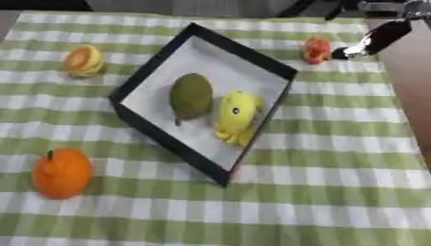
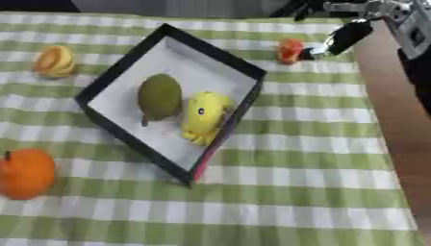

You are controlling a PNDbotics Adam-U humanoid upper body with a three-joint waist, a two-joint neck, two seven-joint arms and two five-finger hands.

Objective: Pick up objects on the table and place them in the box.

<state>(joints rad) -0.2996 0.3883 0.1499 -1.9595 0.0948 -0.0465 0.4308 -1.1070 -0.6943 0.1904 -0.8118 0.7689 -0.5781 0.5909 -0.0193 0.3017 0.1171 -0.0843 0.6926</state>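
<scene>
red fruit [image 1: 316,50]: small, red-orange, on the bench's far right, just outside the box's far corner. the right hand [image 1: 376,38] comes in from the upper right, its dark tip at or touching the fruit's right side; whether the fingers are wide or closed round it cannot be told.
box [image 1: 151,72]: black rim, white floor, set askew mid-bench. holds a green fruit [image 1: 191,95] and a yellow toy [image 1: 236,115], side by side, touching or nearly so.
orange [image 1: 61,172]: near left, well apart from the box.
halved citrus [image 1: 83,60]: far left, beside the box's left wall.
cloth [image 1: 336,168]: green and white check over the bench.
left hand: not in view.
risks, as judged: a round fruit touched on one side only may roll leftward against the box wall or off toward the far edge; a low carry may clip the rim and shift the box; a drop onto the two things already inside may bounce out, so the free floor at the far corner looks the safer spot.
</scene>
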